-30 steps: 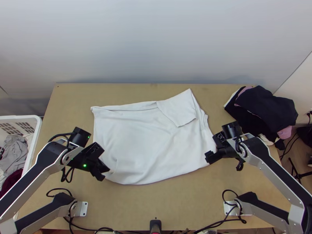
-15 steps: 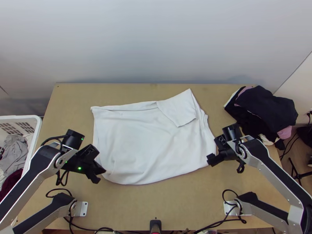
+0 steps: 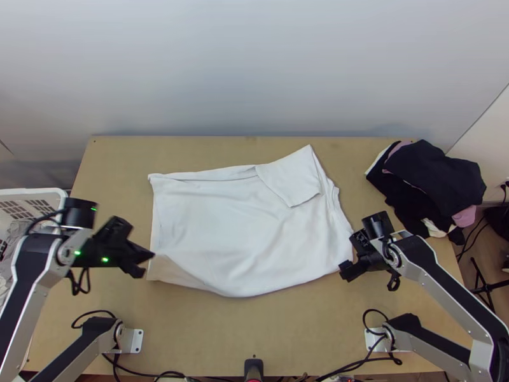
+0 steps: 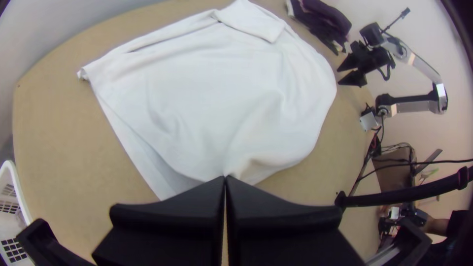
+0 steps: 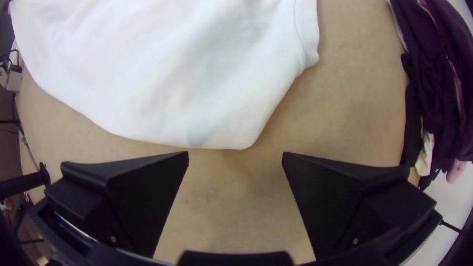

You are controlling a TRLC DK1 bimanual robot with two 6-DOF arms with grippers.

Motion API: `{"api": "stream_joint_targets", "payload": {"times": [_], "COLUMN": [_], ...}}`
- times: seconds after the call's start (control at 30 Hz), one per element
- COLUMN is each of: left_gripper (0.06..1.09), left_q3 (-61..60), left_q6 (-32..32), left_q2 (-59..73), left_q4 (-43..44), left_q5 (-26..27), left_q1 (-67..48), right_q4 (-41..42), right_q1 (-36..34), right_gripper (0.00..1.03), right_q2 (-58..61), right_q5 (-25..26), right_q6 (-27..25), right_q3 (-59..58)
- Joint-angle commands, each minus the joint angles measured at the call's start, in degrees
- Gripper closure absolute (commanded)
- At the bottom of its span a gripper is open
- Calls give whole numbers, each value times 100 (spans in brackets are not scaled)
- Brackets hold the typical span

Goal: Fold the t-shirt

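Observation:
My left gripper (image 3: 150, 257) is at the near left corner of the white t-shirt (image 3: 235, 229), which lies spread on the table with one sleeve folded over at the far right. In the left wrist view, the left gripper (image 4: 225, 178) is shut on the edge of the t-shirt (image 4: 207, 93), with creases running from its tips. Beside the shirt's near right corner stands my right gripper (image 3: 343, 270). Seen from its own wrist, the right gripper (image 5: 235, 155) is open, nothing between its fingers, a little apart from the t-shirt (image 5: 162, 74).
Dark and pink clothes (image 3: 439, 178) are piled at the table's right edge. A white basket (image 3: 62, 207) with clothes stands off the left side. Bare wooden table (image 3: 254, 331) lies in front of the shirt, with cables along its near edge.
The left gripper has moved left and slightly up the picture, and the shirt's near left corner has been drawn out leftward with it. The right gripper has moved only slightly.

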Motion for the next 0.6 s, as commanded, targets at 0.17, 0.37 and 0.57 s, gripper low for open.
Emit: {"api": "stream_joint_targets", "payload": {"times": [0.17, 0.37, 0.57], "left_gripper": [104, 104, 104], "left_q3": [567, 655, 708], "left_q6": [291, 432, 449], "left_q2": [-119, -198, -128], "left_q4": [-411, -455, -455], "left_q5": [446, 446, 464], "left_q1": [1358, 1727, 1815], "right_q4": [582, 582, 644], "right_q1": [189, 348, 488], "right_gripper": [16, 25, 38], "right_q2": [473, 332, 165], "right_q5": [-61, -61, -88], "right_q6": [-68, -15, 46], "right_q3": [-150, -186, -221]}}
